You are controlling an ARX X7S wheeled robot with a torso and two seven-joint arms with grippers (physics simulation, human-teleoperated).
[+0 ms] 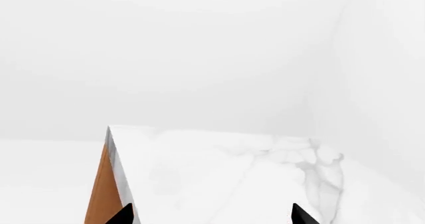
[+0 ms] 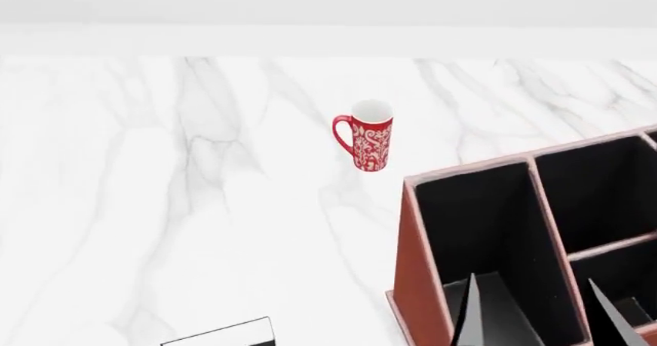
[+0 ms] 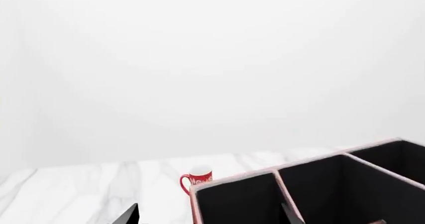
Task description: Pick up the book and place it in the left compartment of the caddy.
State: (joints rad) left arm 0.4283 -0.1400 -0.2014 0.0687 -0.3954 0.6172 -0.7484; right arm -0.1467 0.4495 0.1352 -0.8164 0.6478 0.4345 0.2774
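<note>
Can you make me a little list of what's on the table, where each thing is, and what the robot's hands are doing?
table: white marble top
mug: red patterned mug, upright, handle toward the robot's left, standing apart beyond the caddy
caddy: reddish-brown box with black dividers, at front right
left compartment: long black slot, no book inside
book: black, only a corner shows at the head view's bottom edge, on the table
right gripper: fingers apart, holding nothing
left gripper: fingertips apart, holding nothing

A white marble table carried a red patterned mug upright near its middle, the reddish-brown caddy at the right, and the black book standing upright at the near edge
</note>
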